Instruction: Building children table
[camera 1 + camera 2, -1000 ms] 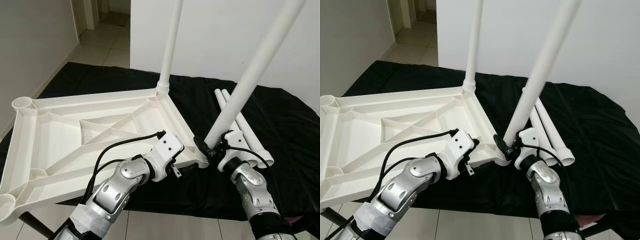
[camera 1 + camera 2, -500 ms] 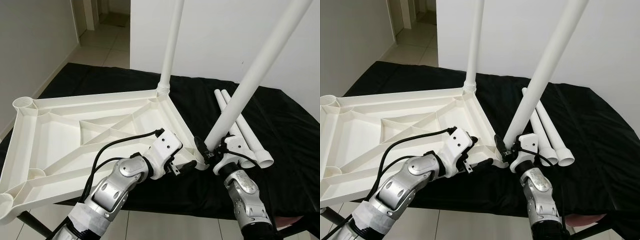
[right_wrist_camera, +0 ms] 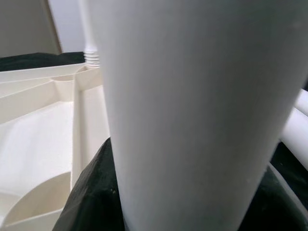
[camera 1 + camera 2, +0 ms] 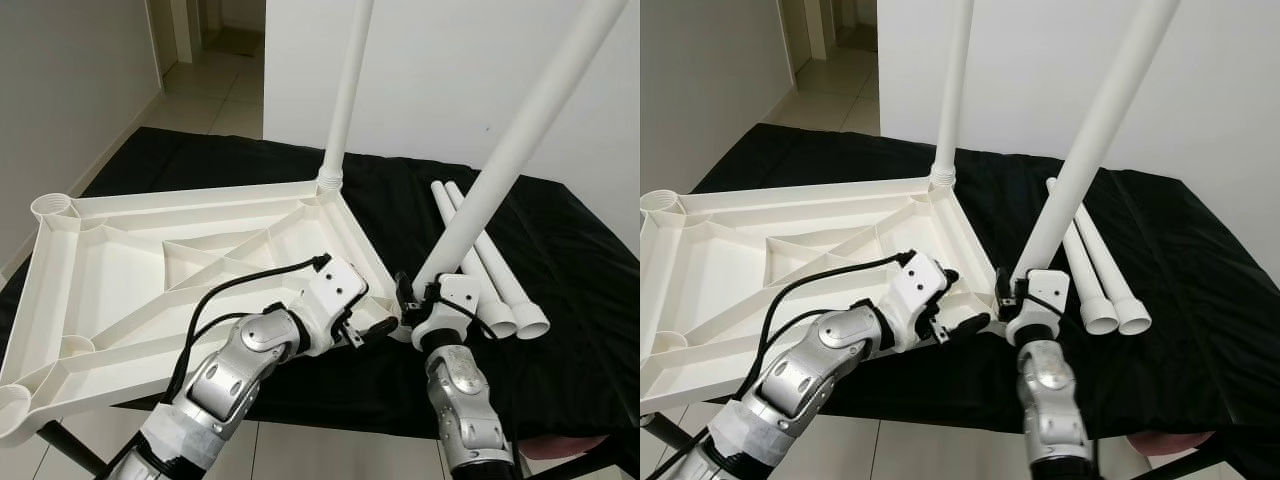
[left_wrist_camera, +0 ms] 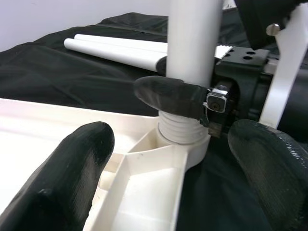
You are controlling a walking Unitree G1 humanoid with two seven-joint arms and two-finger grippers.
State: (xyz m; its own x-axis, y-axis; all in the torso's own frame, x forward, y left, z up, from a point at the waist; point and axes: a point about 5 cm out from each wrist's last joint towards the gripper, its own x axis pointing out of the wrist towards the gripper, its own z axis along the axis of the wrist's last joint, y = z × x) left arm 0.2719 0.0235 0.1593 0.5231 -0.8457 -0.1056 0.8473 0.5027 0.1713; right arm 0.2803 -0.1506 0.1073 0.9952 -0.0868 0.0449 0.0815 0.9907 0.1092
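Black cloth (image 4: 560, 250) covers the work surface; upside-down white tabletop (image 4: 130, 280) lies on it. Right gripper (image 4: 412, 300) is clamped on a tilted table leg (image 4: 500, 170) seated in the near corner socket (image 5: 185, 137). Left gripper (image 4: 375, 328) sits spread wide, empty, beside that socket. Two spare legs (image 4: 490, 270) lie right.

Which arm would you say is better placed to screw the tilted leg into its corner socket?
Right, probably: the right gripper is shut on the leg just above the socket; the left gripper is open at the tabletop corner.
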